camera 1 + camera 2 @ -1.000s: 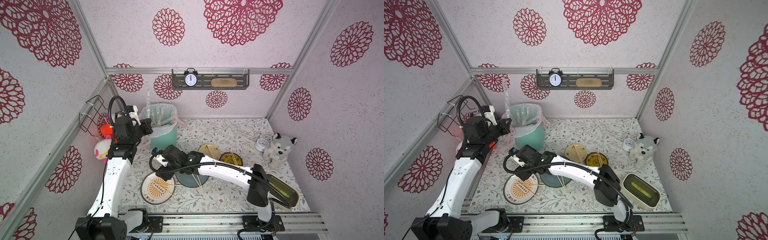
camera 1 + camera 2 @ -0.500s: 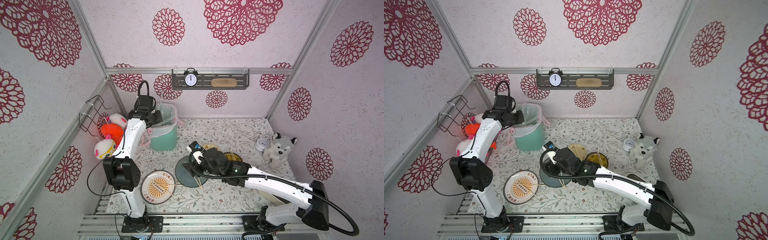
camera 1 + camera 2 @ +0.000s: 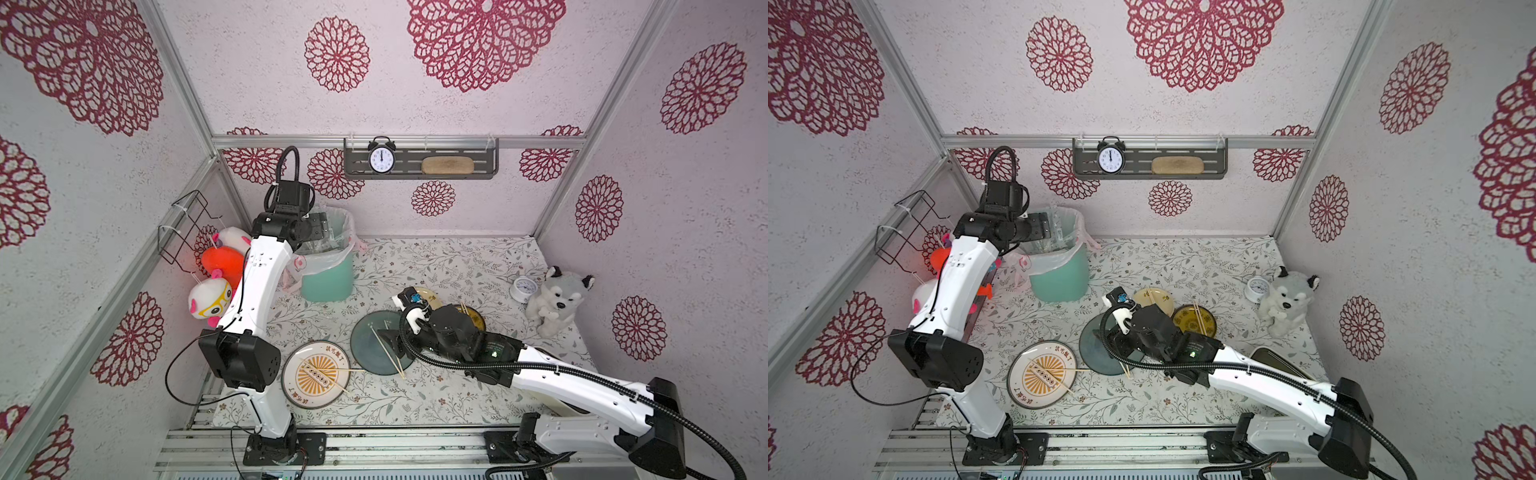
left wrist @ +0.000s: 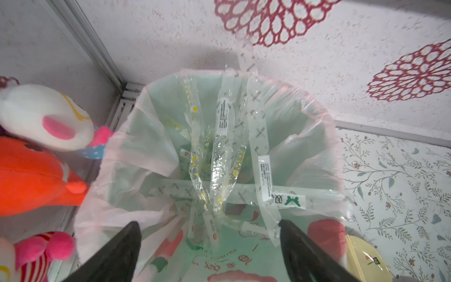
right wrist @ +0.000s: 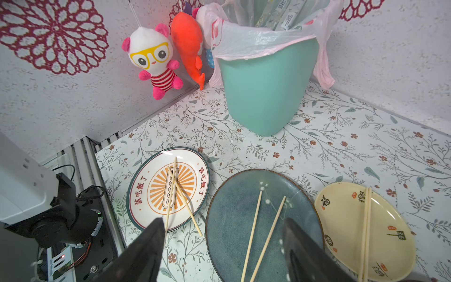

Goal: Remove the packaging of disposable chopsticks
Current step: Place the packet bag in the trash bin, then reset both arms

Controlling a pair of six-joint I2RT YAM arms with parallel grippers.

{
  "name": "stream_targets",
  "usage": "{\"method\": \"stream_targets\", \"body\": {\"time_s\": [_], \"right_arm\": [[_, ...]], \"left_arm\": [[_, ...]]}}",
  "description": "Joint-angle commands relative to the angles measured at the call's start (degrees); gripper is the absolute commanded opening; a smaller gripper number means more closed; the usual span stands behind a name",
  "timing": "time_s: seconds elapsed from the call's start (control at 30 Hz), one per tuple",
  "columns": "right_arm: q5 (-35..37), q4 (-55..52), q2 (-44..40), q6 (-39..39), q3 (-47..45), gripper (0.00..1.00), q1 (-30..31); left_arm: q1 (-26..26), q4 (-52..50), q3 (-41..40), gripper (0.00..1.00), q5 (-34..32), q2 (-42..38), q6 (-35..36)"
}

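Several clear crinkly packaging sleeves (image 4: 222, 117) stand and lie inside the lined teal bin (image 3: 328, 282). My left gripper (image 4: 207, 222) hangs open just above the bin's mouth (image 3: 322, 226). Nothing sits between its jaws, though one sleeve (image 4: 262, 171) draped over the rim ends beside a fingertip. My right gripper (image 5: 223, 219) is open and empty, high over the dark blue-green plate (image 5: 231, 214). Bare chopsticks lie in pairs on that plate (image 5: 253, 234), on the white and orange plate (image 5: 173, 185), on the cream plate (image 5: 366, 232) and on a brown bowl (image 3: 1198, 318).
Plush toys (image 3: 216, 266) hang on the left wall by a wire basket (image 3: 187, 224). A husky plush (image 3: 555, 301) and a small clock (image 3: 521, 289) sit at the right. The pink bin liner (image 4: 122, 151) spills over the bin's rim. A shelf (image 3: 419, 164) is on the back wall.
My left gripper turned above the bin and opened, letting go of a sleeve. My right arm drew back from the white plate to the dark plate.
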Motion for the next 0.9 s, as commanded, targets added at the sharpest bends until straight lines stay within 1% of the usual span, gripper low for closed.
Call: {"method": "stream_targets", "body": {"time_s": [0.0,0.03,0.07,0.1,0.13,0.17,0.2,0.23,0.27,0.3,0.33,0.37,0.4,0.43,0.47,0.5,0.53,0.6,0.67,0.73,0.77,0.83,0.87], "right_arm": [[1.9,1.8,-1.9,1.1,-0.2,0.77,-0.5],[2.2,2.1,-2.1,1.1,-0.5,0.77,-0.6],[2.3,2.4,-2.3,1.0,-0.8,0.77,-0.7],[2.2,2.8,-2.4,1.0,-1.1,0.77,-0.7],[2.2,3.1,-2.5,1.1,-1.4,0.77,-0.8],[2.3,3.4,-2.6,1.1,-1.7,0.77,-0.9],[2.2,3.5,-2.7,1.3,-2.1,0.77,-0.9],[2.3,3.3,-2.9,1.4,-2.5,0.77,-1.0],[2.7,2.9,-3.4,1.4,-3.0,0.76,-1.0],[3.7,2.9,-4.2,1.5,-3.5,0.76,-1.0],[5.5,3.5,-5.9,1.7,-4.7,0.77,-1.0],[7.4,4.5,-8.1,1.5,-6.2,0.78,-1.0],[9.6,5.6,-10.0,1.1,-7.3,0.81,-1.1],[14.0,7.6,-13.2,0.8,-9.4,0.98,-1.1],[16.9,9.7,-16.6,-0.1,-11.7,0.99,-1.5],[18.5,11.5,-19.8,-1.6,-13.6,0.99,-1.9],[18.8,13.1,-23.4,-3.5,-15.4,0.99,-2.3],[20.3,11.8,-29.6,-5.9,-16.0,0.99,-3.0],[28.6,8.4,-34.6,-4.0,-14.8,0.99,-3.9],[32.9,4.8,-37.6,-3.8,-13.0,0.99,-5.2],[33.9,3.0,-38.6,-3.6,-12.1,0.99,-5.7],[34.8,0.1,-39.4,-3.3,-10.8,0.99,-6.2],[36.1,-1.0,-39.3,-3.7,-10.3,0.99,-6.3]], "left_arm": [[-0.3,4.3,1.7,0.82,-2.4,0.1,1.4],[-0.4,6.0,2.7,0.67,-1.2,0.9,2.2],[-0.5,7.1,4.0,0.39,-0.4,2.1,3.1],[-0.6,7.0,5.6,0.37,-0.7,3.7,3.0],[-0.2,5.9,8.1,0.46,0.8,6.0,2.9],[0.5,4.4,10.6,0.51,3.3,8.4,2.6],[1.0,2.6,12.5,0.51,5.3,11.2,2.4],[1.0,0.1,13.9,0.5,5.8,12.6,2.1],[0.5,-0.1,12.5,0.51,4.1,12.2,2.4],[-0.1,2.1,9.3,0.54,2.3,10.4,2.5],[-0.7,7.6,2.8,0.6,1.0,5.0,2.6],[-0.9,16.1,-5.7,0.7,0.9,-0.9,2.5],[-1.2,23.0,-12.9,0.81,1.1,-6.5,2.2],[-1.8,29.2,-20.0,0.96,-0.5,-13.0,1.7],[-2.9,34.4,-26.5,0.98,-3.7,-19.5,1.9],[-3.7,37.7,-31.3,0.98,-5.8,-24.6,2.3],[-4.4,39.3,-35.6,0.98,-7.2,-30.2,2.5],[-5.6,39.7,-42.7,0.98,-9.2,-40.7,1.9],[-5.9,41.4,-50.9,0.98,-9.7,-51.3,2.6],[-5.9,37.4,-54.1,0.98,-10.2,-57.2,2.9],[-5.9,35.2,-55.0,0.98,-9.8,-58.8,3.2],[-5.9,33.3,-57.6,0.98,-9.8,-60.0,4.2],[-5.9,30.8,-58.6,0.98,-10.1,-59.7,3.5]]}}
